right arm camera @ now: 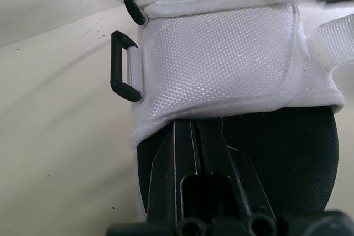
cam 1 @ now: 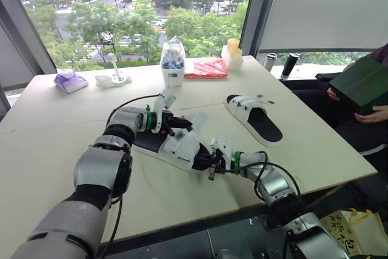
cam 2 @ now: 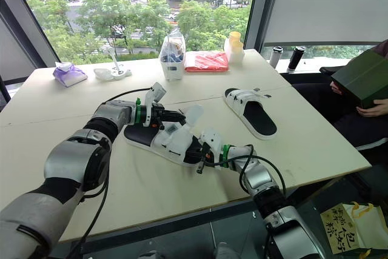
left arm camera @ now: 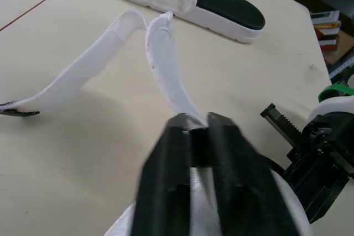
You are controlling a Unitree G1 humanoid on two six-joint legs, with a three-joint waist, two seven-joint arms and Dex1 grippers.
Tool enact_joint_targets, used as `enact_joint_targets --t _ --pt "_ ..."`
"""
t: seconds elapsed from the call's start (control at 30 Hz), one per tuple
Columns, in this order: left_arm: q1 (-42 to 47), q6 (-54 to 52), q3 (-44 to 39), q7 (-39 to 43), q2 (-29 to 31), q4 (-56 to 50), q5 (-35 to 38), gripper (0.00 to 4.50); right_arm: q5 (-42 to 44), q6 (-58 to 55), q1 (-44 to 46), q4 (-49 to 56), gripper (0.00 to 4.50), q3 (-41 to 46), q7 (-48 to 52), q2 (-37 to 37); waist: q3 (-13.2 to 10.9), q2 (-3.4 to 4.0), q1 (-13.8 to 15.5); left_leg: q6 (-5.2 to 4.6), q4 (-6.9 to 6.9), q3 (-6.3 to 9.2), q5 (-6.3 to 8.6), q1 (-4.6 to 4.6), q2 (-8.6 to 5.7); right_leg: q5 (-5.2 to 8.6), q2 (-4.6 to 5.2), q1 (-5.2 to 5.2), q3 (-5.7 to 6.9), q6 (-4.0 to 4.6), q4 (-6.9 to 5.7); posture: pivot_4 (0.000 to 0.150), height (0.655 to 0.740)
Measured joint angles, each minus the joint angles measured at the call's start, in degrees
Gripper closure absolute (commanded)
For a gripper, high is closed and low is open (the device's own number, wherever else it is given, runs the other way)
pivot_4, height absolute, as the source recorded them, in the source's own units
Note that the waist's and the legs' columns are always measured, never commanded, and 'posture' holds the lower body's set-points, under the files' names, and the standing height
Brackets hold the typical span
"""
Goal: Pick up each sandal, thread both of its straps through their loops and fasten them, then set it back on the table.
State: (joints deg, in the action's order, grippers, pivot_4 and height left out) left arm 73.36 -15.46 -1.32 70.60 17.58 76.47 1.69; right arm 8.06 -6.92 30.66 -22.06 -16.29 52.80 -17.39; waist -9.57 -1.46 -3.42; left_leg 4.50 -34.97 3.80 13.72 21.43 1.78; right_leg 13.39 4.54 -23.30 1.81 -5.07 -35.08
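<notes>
Now two sandals (cam 1: 180, 145) (cam 1: 257, 119), one strap (left arm camera: 166, 64) pinched

Left arm (cam 1: 100, 171) and right arm (cam 1: 276, 189): silver-grey rounded shells, black joints (cam 1: 121, 133); green ring (cam 1: 147, 118) at each wrist; white wrist housings (cam 1: 162, 106); loose black cables (cam 1: 270, 168) beside forearms; fingers (left arm camera: 166, 175) matte black.

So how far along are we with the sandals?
Done: far sandal lies on the table, straps apparently fastened. In hand: left gripper pinches a loose strap of the near sandal, right gripper at its footbed. Left: one black loop is empty; thread, fasten, set down.
</notes>
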Motion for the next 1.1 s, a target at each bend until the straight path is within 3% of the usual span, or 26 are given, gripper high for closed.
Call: enact_joint_targets --t 0.57,1.1 --pt "3.4 -5.5 -8.1 3.7 5.1 -0.1 4.5 4.42 0.0 0.0 1.0 -1.3 4.50 -0.1 0.8 0.4 0.0 0.00 -0.5 0.00 0.01 0.01 0.00 -0.01 0.00 0.00 0.00 0.01 0.00 -0.01 -0.03 0.150 0.7400" --pt "-1.1 -1.1 -9.8 -13.0 0.0 0.5 2.3 4.42 -0.1 0.0 1.0 -1.5 4.50 -0.1 0.5 0.7 0.0 0.01 -0.5 -0.01 -0.02 0.00 0.00 -0.07 0.01 -0.11 -0.03 0.05 -0.01 -0.19 -0.10 0.150 0.7400"
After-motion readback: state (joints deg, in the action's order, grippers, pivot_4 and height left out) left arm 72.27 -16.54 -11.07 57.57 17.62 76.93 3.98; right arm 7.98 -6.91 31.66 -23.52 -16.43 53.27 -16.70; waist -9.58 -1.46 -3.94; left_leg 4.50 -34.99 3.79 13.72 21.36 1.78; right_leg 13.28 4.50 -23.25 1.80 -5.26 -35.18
